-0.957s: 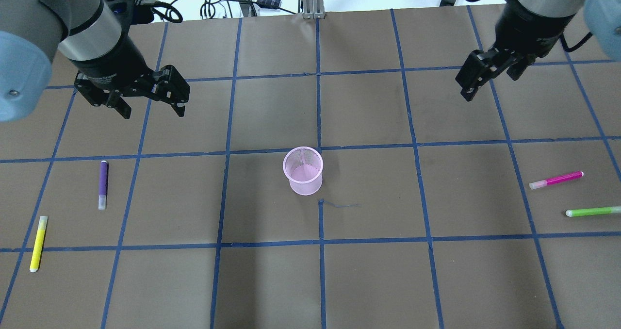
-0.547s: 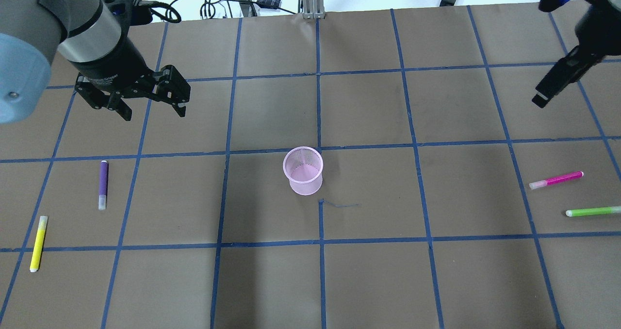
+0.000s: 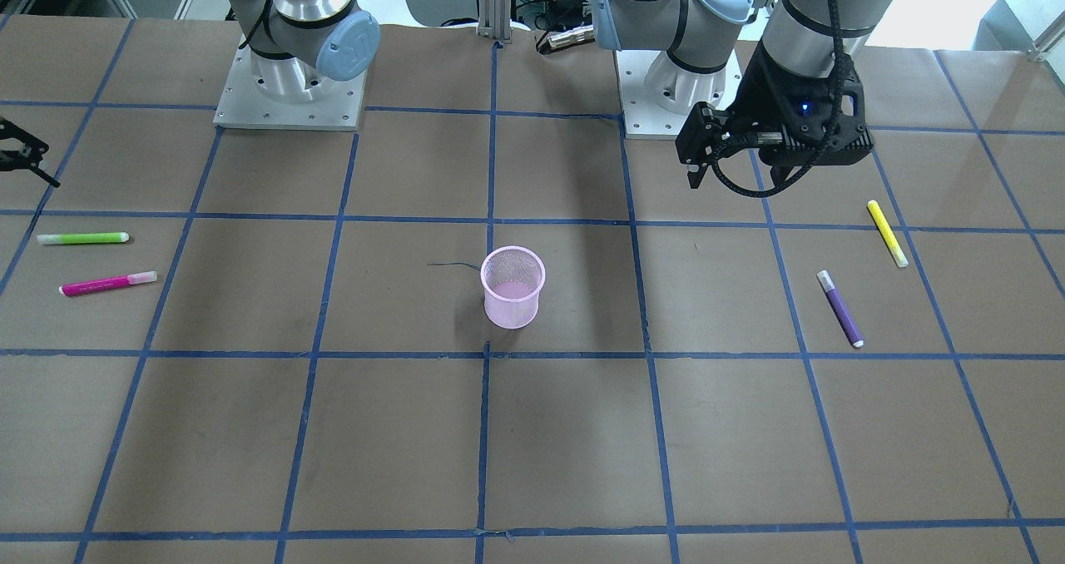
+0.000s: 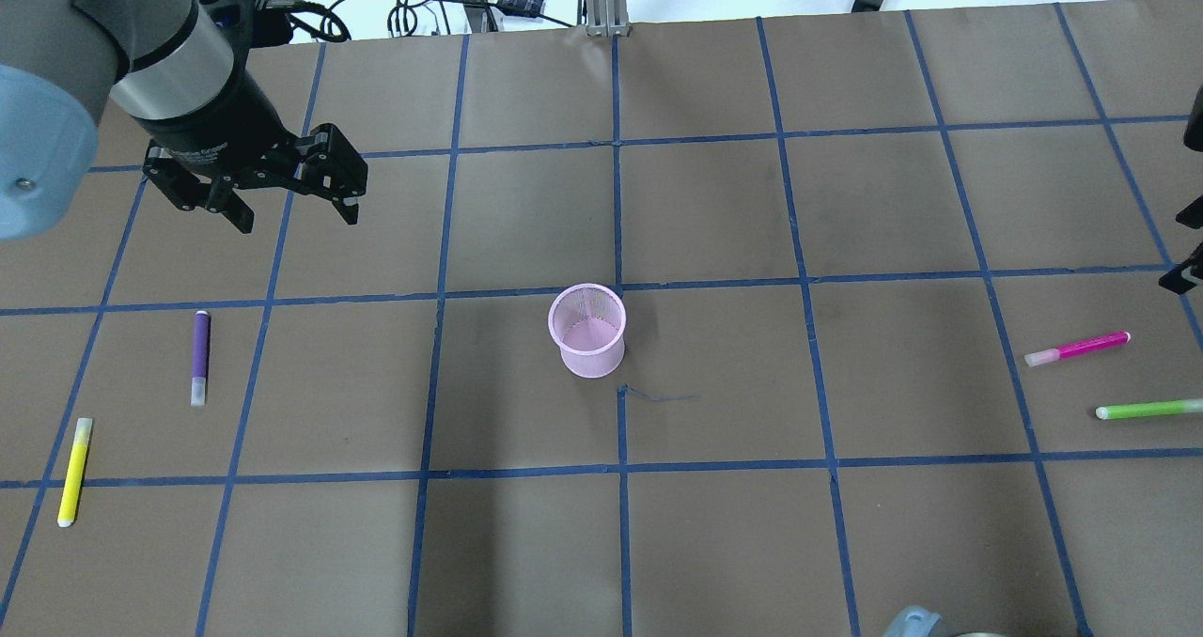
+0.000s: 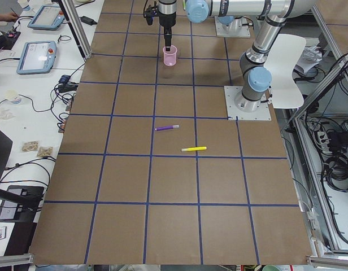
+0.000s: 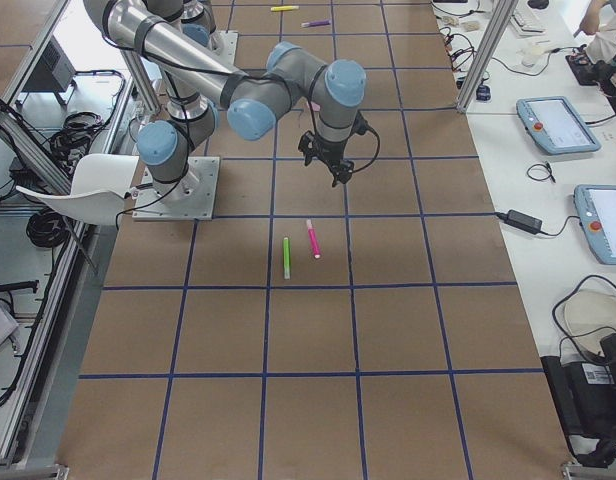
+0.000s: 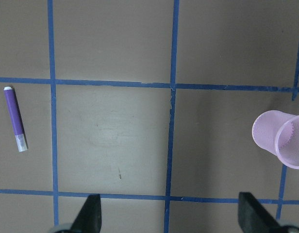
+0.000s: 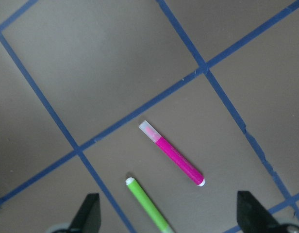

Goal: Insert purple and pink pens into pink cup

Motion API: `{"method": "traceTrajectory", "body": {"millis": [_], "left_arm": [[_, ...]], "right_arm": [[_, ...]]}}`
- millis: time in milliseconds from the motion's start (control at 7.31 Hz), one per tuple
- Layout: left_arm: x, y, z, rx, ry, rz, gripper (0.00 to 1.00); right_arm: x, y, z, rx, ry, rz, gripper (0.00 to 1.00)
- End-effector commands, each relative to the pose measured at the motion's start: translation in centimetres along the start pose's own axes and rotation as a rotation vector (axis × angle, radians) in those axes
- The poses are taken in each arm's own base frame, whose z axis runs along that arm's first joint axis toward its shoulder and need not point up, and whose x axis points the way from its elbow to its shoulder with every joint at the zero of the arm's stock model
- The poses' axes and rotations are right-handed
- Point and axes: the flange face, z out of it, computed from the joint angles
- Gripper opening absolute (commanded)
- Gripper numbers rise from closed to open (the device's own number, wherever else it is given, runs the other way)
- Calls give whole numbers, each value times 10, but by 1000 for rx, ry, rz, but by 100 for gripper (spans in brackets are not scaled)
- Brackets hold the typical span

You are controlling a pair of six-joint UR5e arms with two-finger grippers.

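Note:
The pink mesh cup (image 4: 587, 332) stands upright at the table's middle, also in the front view (image 3: 512, 288). The purple pen (image 4: 199, 357) lies flat on the left. My left gripper (image 4: 296, 216) hovers open and empty behind it; its wrist view shows the pen (image 7: 16, 119) at far left and the cup (image 7: 280, 143) at right. The pink pen (image 4: 1077, 348) lies on the right. My right gripper (image 8: 169, 218) is open and empty above it, with the pen (image 8: 172, 153) between its fingers' line. Only a bit of that gripper (image 4: 1186, 275) shows overhead.
A green pen (image 4: 1148, 410) lies just in front of the pink pen, close beside it in the right wrist view (image 8: 147, 204). A yellow pen (image 4: 74, 471) lies near the purple one at the left edge. Cables and gear sit behind the table's far edge.
My right arm has swung right and forward, from behind the table's right-middle to over the pink pen at the view's edge. The left gripper has barely moved. Pens and cup are unmoved.

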Motion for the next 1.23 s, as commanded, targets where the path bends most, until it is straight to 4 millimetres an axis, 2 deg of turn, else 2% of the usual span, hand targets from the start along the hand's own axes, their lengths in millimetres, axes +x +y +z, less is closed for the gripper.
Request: {"method": "traceTrajectory", "body": {"millis": [0, 137, 274, 410, 547, 821, 1094], "left_arm": [[-1, 0, -3, 8, -1, 9, 100], [-4, -4, 2, 0, -1, 8, 100], [-6, -5, 4, -1, 3, -9, 100], [-20, -9, 3, 1, -1, -36, 100], [-49, -16, 6, -4, -3, -87, 100], [-116, -28, 16, -23, 7, -215, 100], [-169, -38, 34, -37, 2, -310, 100]], "right_arm": [[26, 46, 56, 128, 9, -211, 100], [39, 65, 89, 198, -25, -300, 100], [44, 82, 105, 242, -30, -365, 100], [46, 89, 110, 261, -18, -422, 100], [47, 90, 117, 275, -34, -435, 100], [53, 95, 147, 292, -67, -556, 100], [53, 95, 155, 314, -68, -671, 100]]}}
